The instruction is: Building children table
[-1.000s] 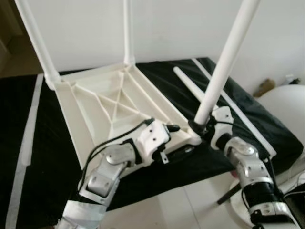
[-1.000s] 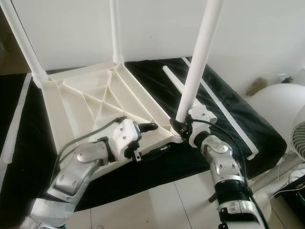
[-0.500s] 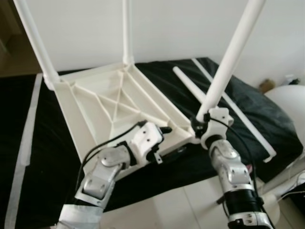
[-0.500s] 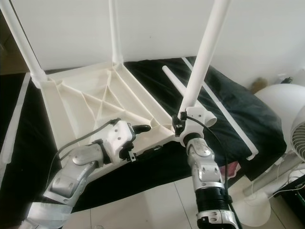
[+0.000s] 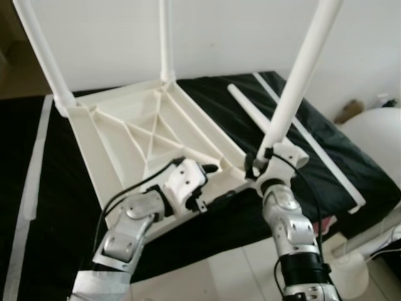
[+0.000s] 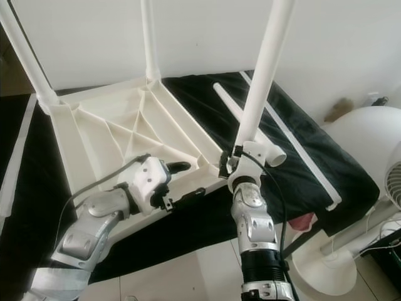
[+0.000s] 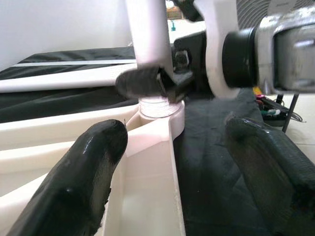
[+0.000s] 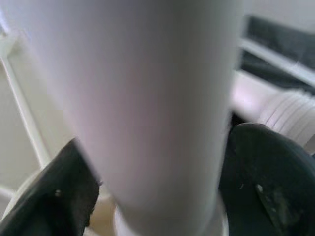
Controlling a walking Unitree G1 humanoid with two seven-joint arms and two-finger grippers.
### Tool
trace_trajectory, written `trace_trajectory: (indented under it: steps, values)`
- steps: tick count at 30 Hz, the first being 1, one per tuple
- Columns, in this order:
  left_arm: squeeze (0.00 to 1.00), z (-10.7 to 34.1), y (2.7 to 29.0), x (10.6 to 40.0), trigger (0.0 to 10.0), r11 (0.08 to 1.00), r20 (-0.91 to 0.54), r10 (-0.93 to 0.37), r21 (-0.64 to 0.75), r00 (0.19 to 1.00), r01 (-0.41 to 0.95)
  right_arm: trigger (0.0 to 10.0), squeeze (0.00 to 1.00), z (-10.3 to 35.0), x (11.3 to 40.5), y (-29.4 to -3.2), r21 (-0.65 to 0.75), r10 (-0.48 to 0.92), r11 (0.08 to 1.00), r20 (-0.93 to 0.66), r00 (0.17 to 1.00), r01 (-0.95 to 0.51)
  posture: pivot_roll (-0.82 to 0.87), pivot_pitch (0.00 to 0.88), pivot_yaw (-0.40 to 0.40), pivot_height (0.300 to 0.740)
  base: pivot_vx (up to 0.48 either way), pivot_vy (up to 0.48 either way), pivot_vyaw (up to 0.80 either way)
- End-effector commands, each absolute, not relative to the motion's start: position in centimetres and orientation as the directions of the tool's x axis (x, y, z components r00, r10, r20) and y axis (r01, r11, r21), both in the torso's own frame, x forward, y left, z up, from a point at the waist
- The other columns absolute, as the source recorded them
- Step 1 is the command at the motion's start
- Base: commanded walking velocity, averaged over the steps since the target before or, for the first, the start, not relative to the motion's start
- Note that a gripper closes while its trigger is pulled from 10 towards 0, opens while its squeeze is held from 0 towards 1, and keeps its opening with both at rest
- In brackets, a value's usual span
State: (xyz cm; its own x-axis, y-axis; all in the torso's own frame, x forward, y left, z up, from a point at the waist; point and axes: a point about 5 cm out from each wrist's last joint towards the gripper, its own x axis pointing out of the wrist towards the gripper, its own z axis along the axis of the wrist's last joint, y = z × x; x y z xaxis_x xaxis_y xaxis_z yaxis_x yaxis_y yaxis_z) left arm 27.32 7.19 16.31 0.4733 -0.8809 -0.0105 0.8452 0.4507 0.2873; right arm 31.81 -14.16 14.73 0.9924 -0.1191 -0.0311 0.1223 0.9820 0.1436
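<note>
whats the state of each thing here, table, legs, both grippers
table top: upside down on the black cloth, ribbed underside up
two far legs: upright, seated in the far corner sockets
third leg: upright at the near right corner socket, threaded end at its mouth
fourth leg: loose, lying on the cloth
right gripper: open around the third leg's base
left gripper: open, fingers astride the table top's near right corner
</note>
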Motion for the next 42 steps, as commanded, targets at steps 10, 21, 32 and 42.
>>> trace_trajectory:
  steps: [10, 21, 32, 42]
  values:
    - [0.00, 16.2, 9.5, 27.4, 10.0, 0.505, -0.035, -0.843, 0.292, 0.536, 0.812, 10.0, 0.00, 13.1, 29.7, -14.9, 0.148, -0.039, 0.988, -0.058, 0.998, 0.047, -0.02, 0.041, -0.020, 0.740, 0.000, 0.000, 0.00]
    - [0.00, 14.9, 12.8, 28.1, 10.0, 0.467, -0.178, -0.821, 0.335, 0.542, 0.818, 10.0, 0.00, 12.4, 28.7, -15.0, 0.138, 0.007, 0.990, -0.068, 0.998, 0.002, -0.04, 0.034, -0.003, 0.740, 0.000, 0.000, 0.00]
    - [0.00, 14.3, 18.3, 30.3, 10.0, 0.548, -0.285, -0.714, 0.342, 0.640, 0.763, 10.0, 0.00, 12.2, 28.2, -15.6, 0.120, 0.029, 0.993, -0.071, 0.997, -0.020, -0.05, 0.026, 0.009, 0.740, 0.000, 0.000, 0.00]
    - [0.00, 14.4, 21.8, 31.7, 10.0, 0.667, -0.263, -0.606, 0.347, 0.751, 0.659, 10.0, 0.00, 11.3, 27.4, -15.2, 0.091, 0.068, 0.994, -0.094, 0.993, -0.059, -0.04, 0.017, 0.004, 0.740, 0.000, 0.000, 0.00]
